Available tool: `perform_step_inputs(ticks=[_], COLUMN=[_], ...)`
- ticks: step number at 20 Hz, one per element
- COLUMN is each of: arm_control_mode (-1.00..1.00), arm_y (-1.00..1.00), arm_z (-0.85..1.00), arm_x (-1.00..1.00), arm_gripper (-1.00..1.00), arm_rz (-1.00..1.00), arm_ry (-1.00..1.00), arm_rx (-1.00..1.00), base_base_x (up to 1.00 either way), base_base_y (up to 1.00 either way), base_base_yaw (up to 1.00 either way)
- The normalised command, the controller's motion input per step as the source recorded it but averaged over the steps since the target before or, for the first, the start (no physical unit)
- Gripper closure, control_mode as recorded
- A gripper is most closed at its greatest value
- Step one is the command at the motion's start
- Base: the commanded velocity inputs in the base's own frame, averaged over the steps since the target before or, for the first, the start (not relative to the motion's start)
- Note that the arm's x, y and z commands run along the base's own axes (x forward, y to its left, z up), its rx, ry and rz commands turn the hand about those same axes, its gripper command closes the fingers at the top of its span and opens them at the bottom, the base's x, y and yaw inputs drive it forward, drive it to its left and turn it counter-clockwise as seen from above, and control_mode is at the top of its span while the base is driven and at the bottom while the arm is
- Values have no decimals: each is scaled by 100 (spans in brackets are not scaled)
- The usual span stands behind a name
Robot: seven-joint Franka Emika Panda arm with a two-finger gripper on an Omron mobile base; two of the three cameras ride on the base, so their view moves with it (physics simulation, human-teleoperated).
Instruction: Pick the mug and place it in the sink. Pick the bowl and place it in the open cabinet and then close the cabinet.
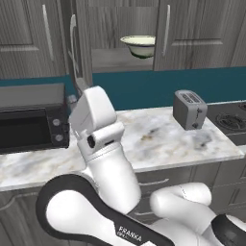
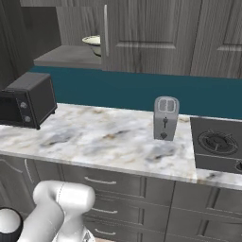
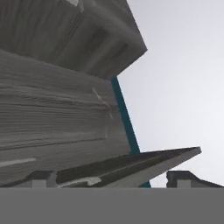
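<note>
On the cabinet shelf: one bowl (image 1: pixel 139 45) sat inside the open cabinet (image 1: pixel 120 60), upright, cream inside with a darker green underside; the right base view showed it (image 2: pixel 93 44) half hidden behind a door edge.
Cabinet doors: one door (image 1: pixel 79 43) stood swung open, seen nearly edge-on at the left of the opening; closed doors flanked it, each with one long bar handle.
Gripper: the two dark fingertips (image 3: pixel 111 180) stood far apart, released, with nothing between them; one (image 3: pixel 186 178) rose at the lower right of the hand view, close against wood-grain panels and a sloping door edge (image 3: pixel 144 164).
Counter: one marble counter (image 2: pixel 104 137) carried one toaster (image 2: pixel 165 118) and one microwave (image 2: pixel 28 100), well apart.
Stove: one burner (image 2: pixel 217 142) lay beside the toaster.
Drawers: several with short handles ran below the counter.
</note>
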Motion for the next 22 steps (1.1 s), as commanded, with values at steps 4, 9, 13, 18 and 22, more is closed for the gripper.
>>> perform_step_inputs(ticks=[4, 9, 13, 18, 22], arm_control_mode=[-100, -100, -100, -100, -100], arm_y=[12, 30, 53, 64, 61], arm_z=[-5, -6, -8, -3, 0], arm_x=[1, 0, 0, -42, -93], arm_gripper=[-100, -100, -100, -100, -100], arm_rz=[-47, -46, -44, -36, -33], arm_ry=[10, 9, 10, 11, 1], arm_rx=[-14, -13, -9, -1, 0], base_base_x=[0, 0, 0, 0, 0], base_base_y=[0, 0, 0, 0, 0], base_base_yaw=[0, 0, 0, 0, 0])
